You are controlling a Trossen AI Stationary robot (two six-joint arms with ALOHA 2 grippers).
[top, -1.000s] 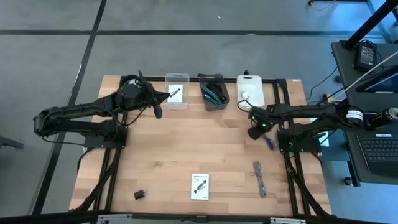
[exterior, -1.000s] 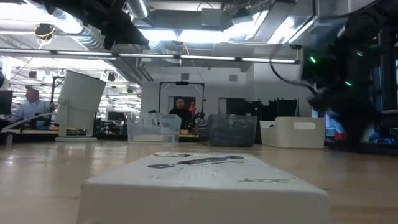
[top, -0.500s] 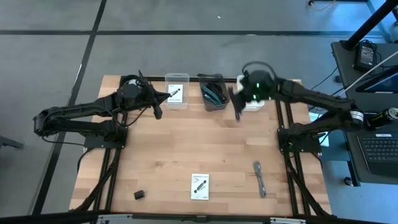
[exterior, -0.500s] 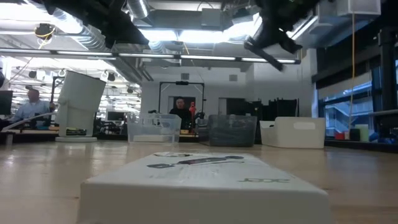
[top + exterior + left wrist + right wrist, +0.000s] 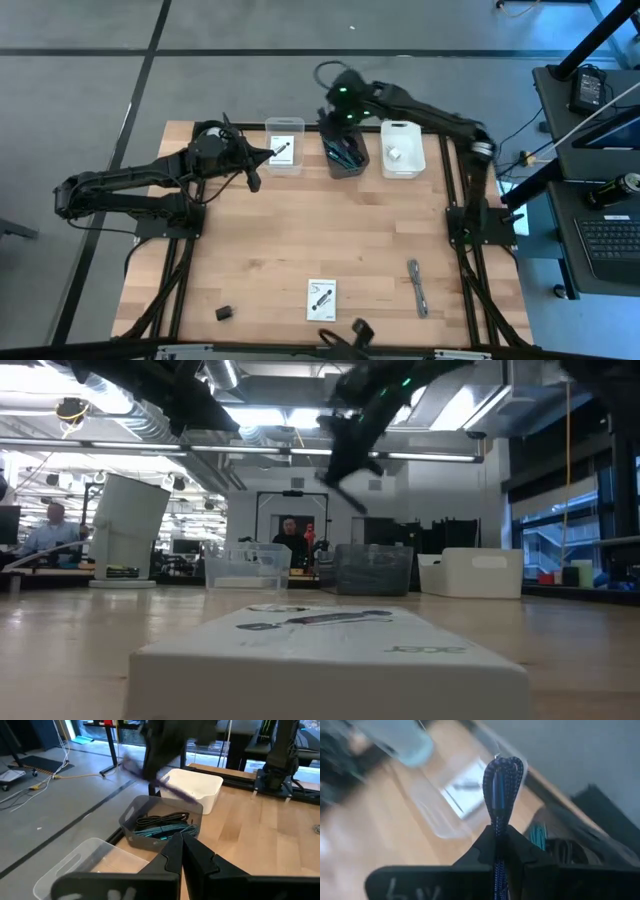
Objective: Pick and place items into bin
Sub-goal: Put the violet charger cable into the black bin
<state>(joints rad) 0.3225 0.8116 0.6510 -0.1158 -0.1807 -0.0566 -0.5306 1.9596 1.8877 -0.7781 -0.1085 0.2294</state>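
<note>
Pinching a blue cable, the right gripper hangs above the grey bin at the table's far edge. Near edge: a card, block and grey cable remain. Left gripper pressed together, empty.

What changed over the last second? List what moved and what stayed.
The right gripper swung from the table's right side, past the white bin, to above the grey bin, shut on a blue braided cable throughout. The left gripper stayed beside the clear bin; the card, grey cable and black block lie unmoved.
</note>
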